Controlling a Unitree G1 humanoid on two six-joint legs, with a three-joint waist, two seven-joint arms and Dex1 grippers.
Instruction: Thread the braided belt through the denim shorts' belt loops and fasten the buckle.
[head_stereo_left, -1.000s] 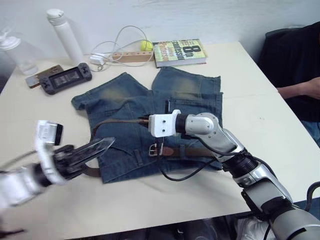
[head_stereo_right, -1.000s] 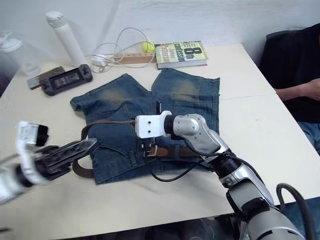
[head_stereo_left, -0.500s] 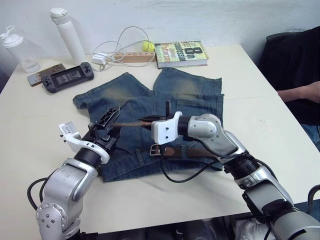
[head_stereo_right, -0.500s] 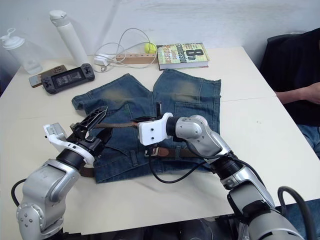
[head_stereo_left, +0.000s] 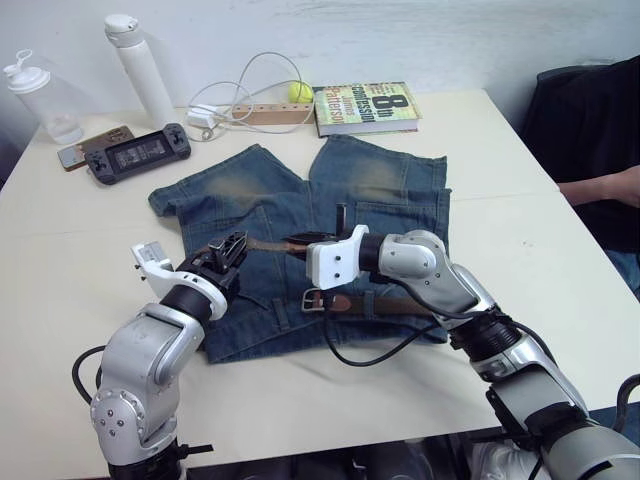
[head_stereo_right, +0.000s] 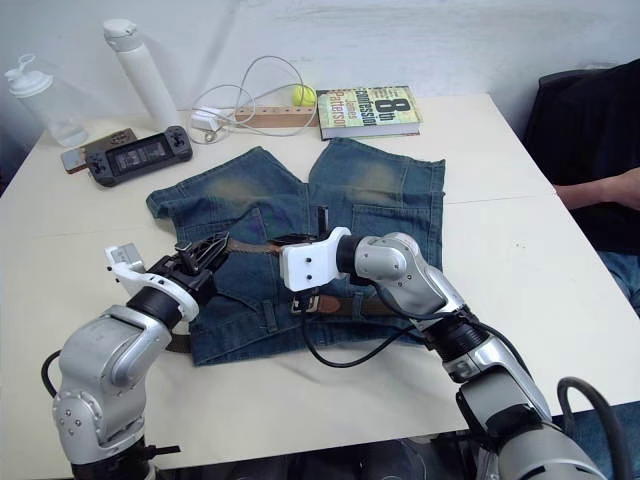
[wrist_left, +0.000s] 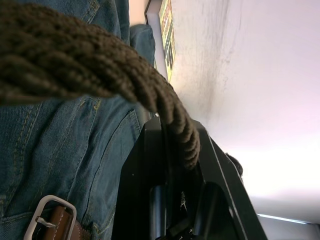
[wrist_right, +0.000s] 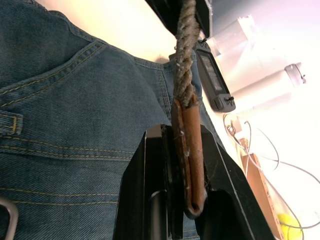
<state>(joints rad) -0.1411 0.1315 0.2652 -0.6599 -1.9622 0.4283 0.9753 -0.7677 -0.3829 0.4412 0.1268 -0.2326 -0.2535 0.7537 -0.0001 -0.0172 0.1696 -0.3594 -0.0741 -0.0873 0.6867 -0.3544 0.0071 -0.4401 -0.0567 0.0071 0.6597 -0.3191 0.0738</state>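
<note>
Open table at the near edge and right; clutter along the far edge.
Bare table (head_stereo_left: 520, 250) lies right of the shorts (head_stereo_left: 380, 190); 2 bottles (head_stereo_left: 140, 65), a game console (head_stereo_left: 135, 155), cable (head_stereo_left: 250, 85) and book (head_stereo_left: 365, 105) crowd the back.

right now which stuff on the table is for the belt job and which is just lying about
For the job: braided belt, denim shorts, buckle, left hand, right hand.

Lying about: book, handheld game console, white bottle, white cable, yellow ball.
</note>
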